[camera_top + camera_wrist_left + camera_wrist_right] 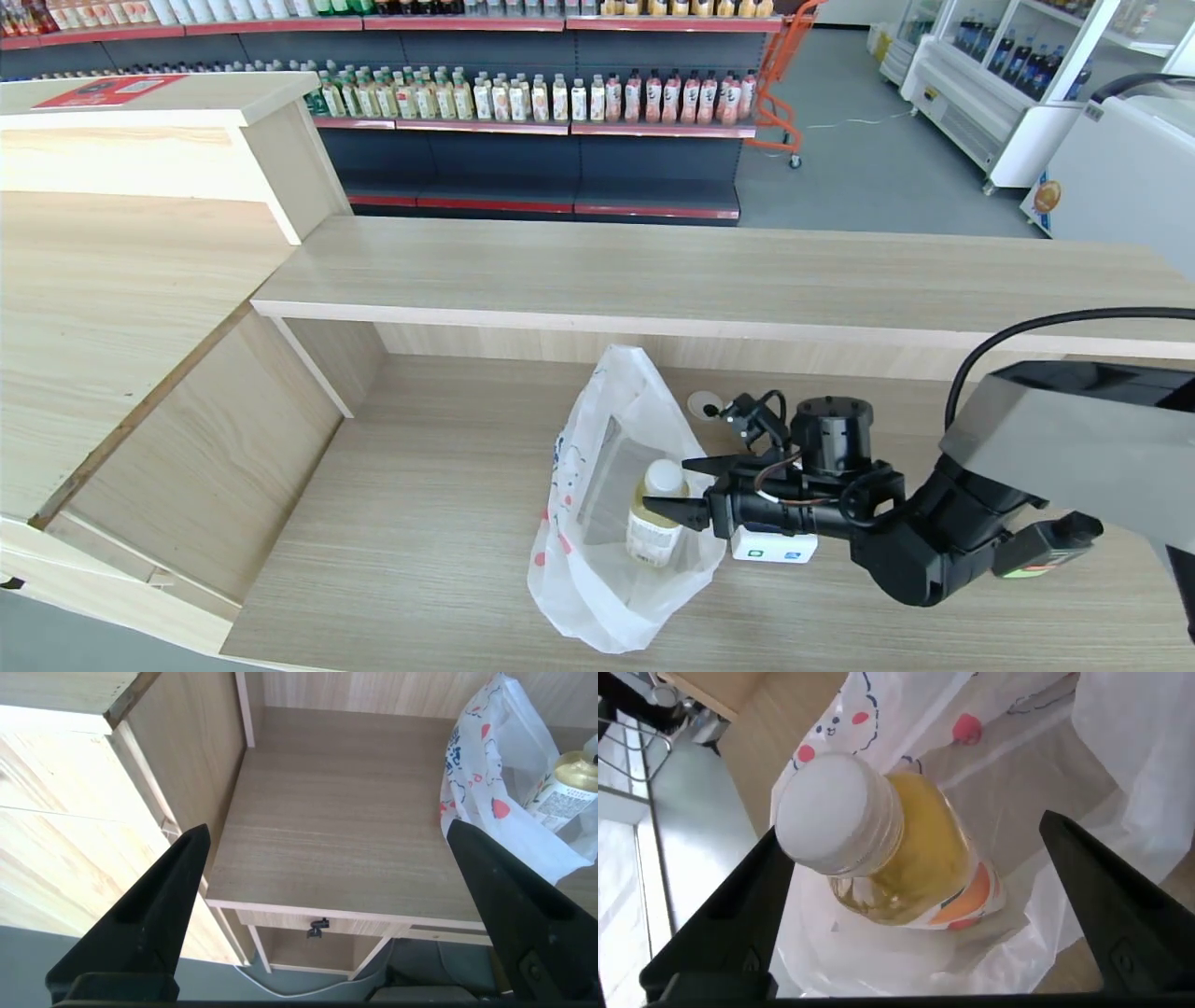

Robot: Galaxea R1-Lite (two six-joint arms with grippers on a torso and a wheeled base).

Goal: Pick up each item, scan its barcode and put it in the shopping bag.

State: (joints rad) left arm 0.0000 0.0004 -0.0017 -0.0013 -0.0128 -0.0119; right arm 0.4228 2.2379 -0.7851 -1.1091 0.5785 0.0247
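A white shopping bag (597,485) with red and blue prints stands open on the lower wooden counter (448,523). Inside it a bottle (658,518) of yellow drink with a white cap stands roughly upright. My right gripper (670,483) is at the bag's mouth, open, one finger on each side of the bottle's neck without pressing it. In the right wrist view the bottle (896,859) sits between the spread fingers (1102,905), with the bag (1046,775) around it. My left gripper (327,905) hangs open over the counter's front edge, left of the bag (491,784) and bottle (572,784).
A small white box (773,544) with coloured stickers lies on the counter under my right wrist. A round cable hole (704,404) is behind the bag. A raised shelf (709,280) runs along the back, and a side wall (205,467) stands at the left.
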